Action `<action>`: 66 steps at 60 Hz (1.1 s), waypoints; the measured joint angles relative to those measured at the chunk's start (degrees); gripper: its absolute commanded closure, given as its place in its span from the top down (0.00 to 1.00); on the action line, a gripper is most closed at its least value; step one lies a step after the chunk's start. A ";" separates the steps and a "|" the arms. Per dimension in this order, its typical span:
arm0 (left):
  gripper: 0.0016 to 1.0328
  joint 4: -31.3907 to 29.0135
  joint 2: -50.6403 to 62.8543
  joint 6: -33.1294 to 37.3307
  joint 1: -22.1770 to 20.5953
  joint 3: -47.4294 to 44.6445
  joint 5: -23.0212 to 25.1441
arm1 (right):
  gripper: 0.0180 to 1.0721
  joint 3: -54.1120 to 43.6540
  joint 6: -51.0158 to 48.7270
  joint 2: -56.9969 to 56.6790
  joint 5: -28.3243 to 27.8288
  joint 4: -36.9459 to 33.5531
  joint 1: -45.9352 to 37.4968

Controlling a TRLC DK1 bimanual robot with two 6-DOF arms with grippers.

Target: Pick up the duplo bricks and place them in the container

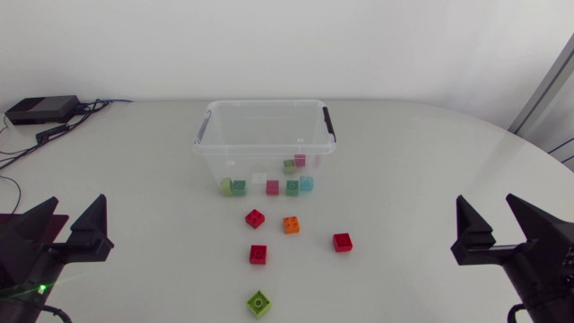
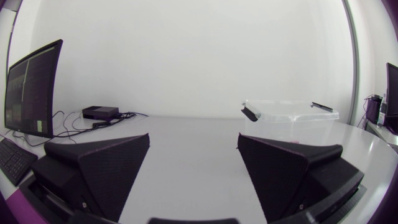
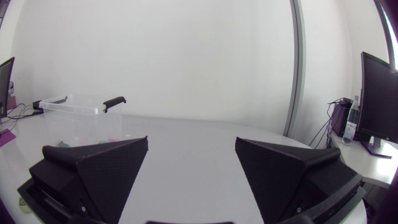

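With jaws spread empty on left gripper (image 1: 76,215) and right gripper (image 1: 487,215), the rightmost red duplo brick (image 1: 342,241) lies closer to the right one.

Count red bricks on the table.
3 red bricks, all loose in front of the container: first beside the orange brick, second nearer the green brick, third toward my right side. None look hidden.
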 measured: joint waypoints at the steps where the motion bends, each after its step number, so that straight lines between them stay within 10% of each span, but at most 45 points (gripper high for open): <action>1: 0.96 0.00 0.00 0.00 0.00 0.00 0.00 | 0.96 0.00 0.00 0.00 0.00 0.00 0.00; 39: 0.96 -0.44 0.00 0.02 -0.81 0.66 0.00 | 0.96 0.00 0.00 0.00 0.00 0.04 0.70; 66: 0.94 -16.06 27.15 -0.42 -10.95 28.72 -0.09 | 0.96 11.82 0.72 17.25 0.04 1.53 4.07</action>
